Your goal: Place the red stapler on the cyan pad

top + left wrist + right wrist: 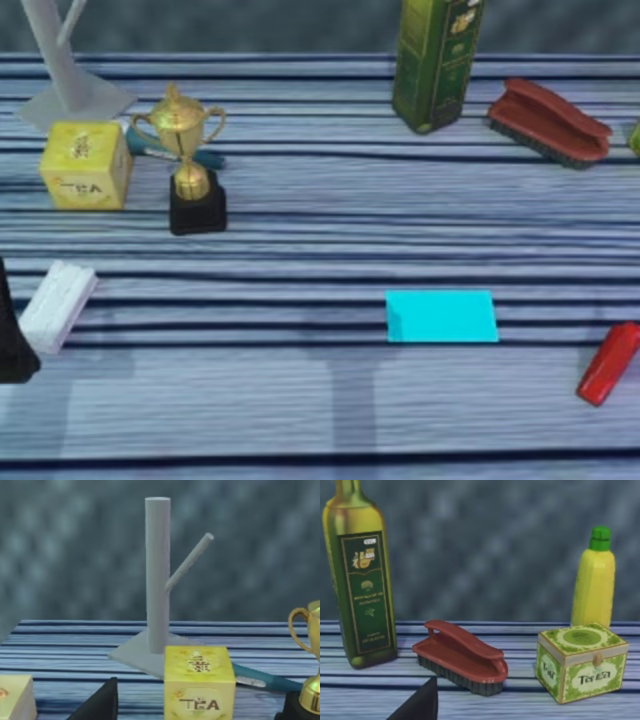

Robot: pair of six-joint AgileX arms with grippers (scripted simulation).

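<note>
Left hand (12, 350): a dark shape at the worktop's left edge in the top view, just beside the white block (57, 305); whether it is released or clenched cannot be told. Right hand: outside the top view, only a dark tip showing in the right wrist view, state likewise unreadable. Stapler (609, 363): red, lying tilted on the striped worktop (300, 400) near the right edge, grasped by nothing. Pad (441, 316): cyan, flat, bare, left of the stapler and apart from it. Back row, left: grey stand (70, 85), yellow tea box (86, 165), gold trophy (190, 160) with a teal tool (150, 145) behind it. Back row, right: green bottle (436, 62) and reddish-brown brush (548, 122).
</note>
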